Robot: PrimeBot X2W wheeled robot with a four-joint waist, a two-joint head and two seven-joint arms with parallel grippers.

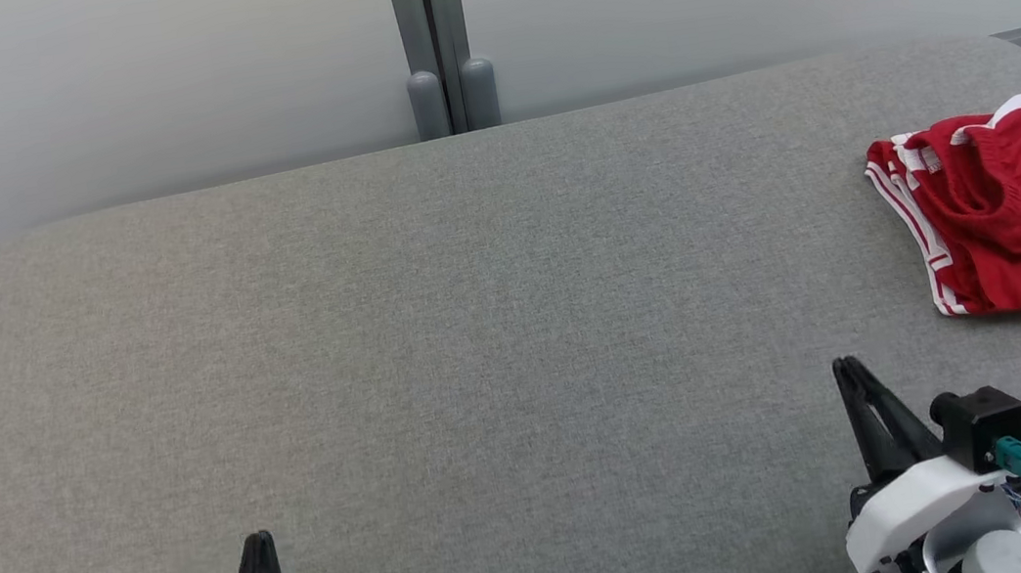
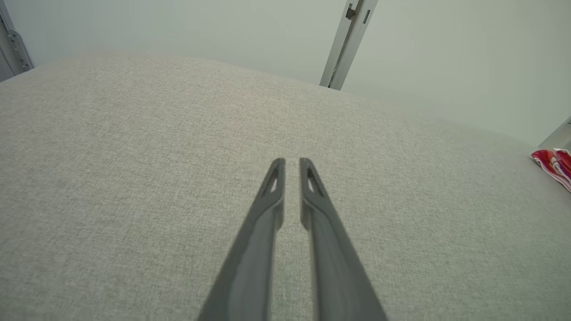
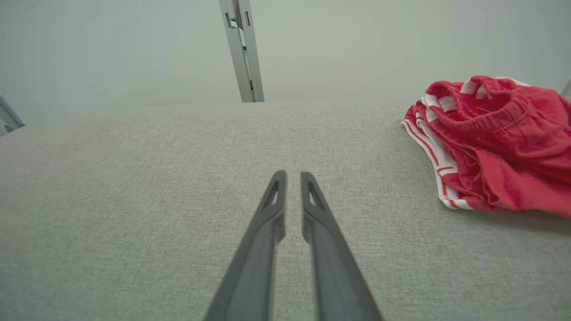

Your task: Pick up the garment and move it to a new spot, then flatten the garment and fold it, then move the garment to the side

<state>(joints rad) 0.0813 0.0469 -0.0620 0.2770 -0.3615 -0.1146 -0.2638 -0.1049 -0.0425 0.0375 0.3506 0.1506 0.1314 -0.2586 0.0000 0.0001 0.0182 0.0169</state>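
Note:
The garment [image 1: 1015, 220] is a pair of red shorts with white side stripes, lying crumpled at the far right of the grey fabric surface [image 1: 477, 330]. My right gripper [image 1: 846, 365] stands below and left of it, apart from it, with its fingers drawn together on nothing. In the right wrist view the garment [image 3: 495, 142] lies to the upper right of the gripper [image 3: 293, 174], whose tips leave just a thin slit. My left gripper [image 1: 258, 539] is at the lower left, far from the garment [image 2: 555, 167]. It [image 2: 292, 161] is likewise shut on nothing.
A grey metal post [image 1: 441, 39] rises behind the surface's far edge against a pale wall. The surface's right edge runs close beside the garment. Wide bare fabric stretches across the middle and left.

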